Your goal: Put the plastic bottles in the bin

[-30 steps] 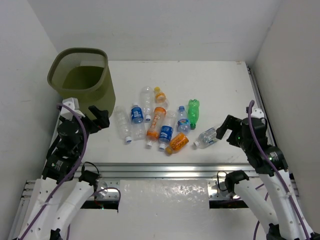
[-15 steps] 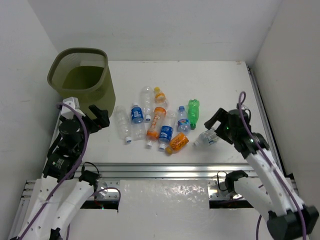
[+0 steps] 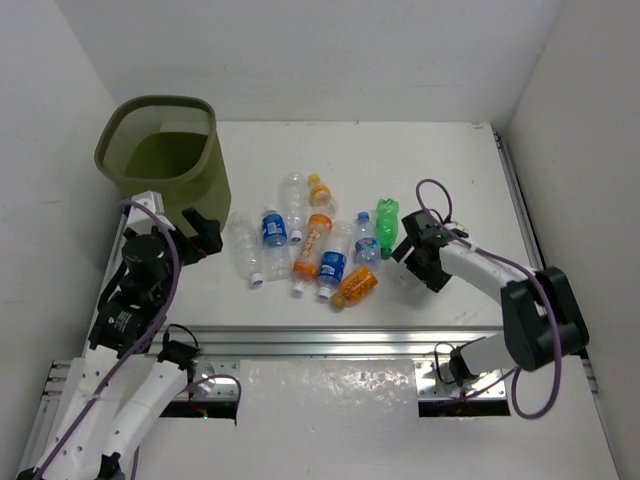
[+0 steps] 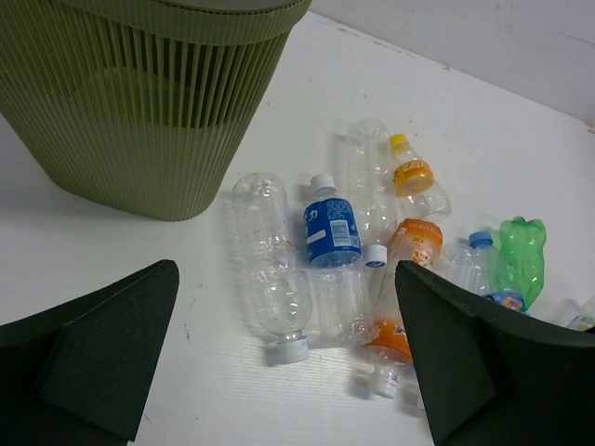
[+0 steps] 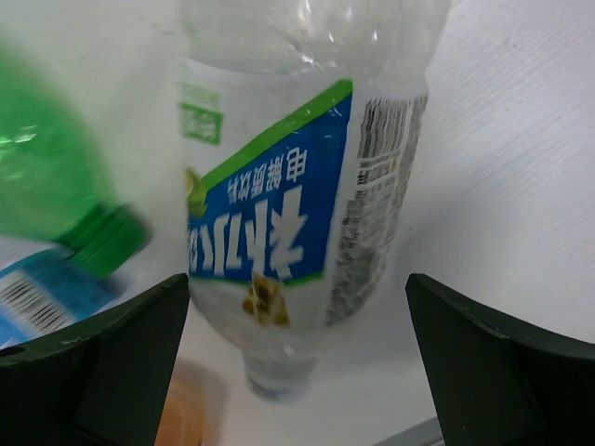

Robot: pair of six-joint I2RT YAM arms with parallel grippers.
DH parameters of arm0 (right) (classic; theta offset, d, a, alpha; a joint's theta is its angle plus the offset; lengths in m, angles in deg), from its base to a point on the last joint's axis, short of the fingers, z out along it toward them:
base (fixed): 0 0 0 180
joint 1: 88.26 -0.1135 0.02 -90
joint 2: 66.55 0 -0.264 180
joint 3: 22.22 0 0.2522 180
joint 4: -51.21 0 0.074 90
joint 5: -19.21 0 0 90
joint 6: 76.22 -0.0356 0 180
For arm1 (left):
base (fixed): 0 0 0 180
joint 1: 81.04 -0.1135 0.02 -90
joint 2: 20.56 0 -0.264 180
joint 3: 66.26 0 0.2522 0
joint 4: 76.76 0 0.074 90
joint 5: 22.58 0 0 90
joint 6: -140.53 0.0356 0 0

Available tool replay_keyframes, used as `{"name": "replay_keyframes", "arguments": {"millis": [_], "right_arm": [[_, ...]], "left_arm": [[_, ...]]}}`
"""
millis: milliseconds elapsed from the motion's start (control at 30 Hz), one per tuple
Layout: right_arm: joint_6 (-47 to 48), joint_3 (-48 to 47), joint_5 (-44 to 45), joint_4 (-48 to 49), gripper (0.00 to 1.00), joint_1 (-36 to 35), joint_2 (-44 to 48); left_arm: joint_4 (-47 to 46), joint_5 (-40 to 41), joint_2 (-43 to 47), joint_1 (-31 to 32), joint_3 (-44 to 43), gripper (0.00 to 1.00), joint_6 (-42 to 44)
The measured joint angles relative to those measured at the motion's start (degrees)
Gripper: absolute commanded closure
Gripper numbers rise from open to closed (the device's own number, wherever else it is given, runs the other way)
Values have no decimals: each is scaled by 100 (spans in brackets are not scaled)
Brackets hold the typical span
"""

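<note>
Right wrist view is showing the right gripper (image 5: 297, 372) standing spread wide. A clear crinkled bottle (image 5: 288, 158) with a blue-and-green label is lying between its dark fingers (image 5: 93, 362), seemingly not pinched, though the blur is making contact hard to judge. A green bottle (image 5: 42, 158) is lying just beside it. The left gripper (image 4: 288, 372) is hanging spread too, gripping nothing, near the ribbed wall of the olive bin (image 4: 139, 121). That bin is standing at the far left, its rounded-square rim facing up and its inside showing only olive floor. The plastic bottles (image 3: 310, 245), clear, blue-labelled and orange, are lying on their sides in a loose cluster on the white table (image 3: 450, 160), right of the bin.
</note>
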Motion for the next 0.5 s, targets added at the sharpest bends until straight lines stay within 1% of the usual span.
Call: {"name": "replay_keyframes", "arguments": {"millis": [133, 233, 267, 300, 333, 367, 400, 467, 500], "right_arm": [[-103, 7, 136, 9, 2, 4, -623], [-101, 74, 286, 107, 2, 22, -675], [-79, 87, 330, 164, 5, 33, -667], [-57, 90, 367, 221, 9, 52, -664], [-22, 90, 396, 280, 24, 72, -662], [57, 90, 446, 332, 33, 96, -654], [127, 109, 492, 407, 48, 101, -629], [352, 223, 538, 592, 63, 129, -498], [501, 315, 570, 704, 78, 131, -367]], "left_arm": [[-2, -52, -98, 0, 0, 0, 2], [-2, -101, -186, 0, 0, 0, 2], [0, -114, -212, 0, 0, 0, 2], [0, -133, -238, 0, 0, 0, 2], [0, -149, -258, 0, 0, 0, 2], [0, -170, -273, 0, 0, 0, 2], [0, -197, -282, 0, 0, 0, 4], [0, -260, -302, 0, 0, 0, 2], [4, -323, -317, 0, -9, 0, -4]]}}
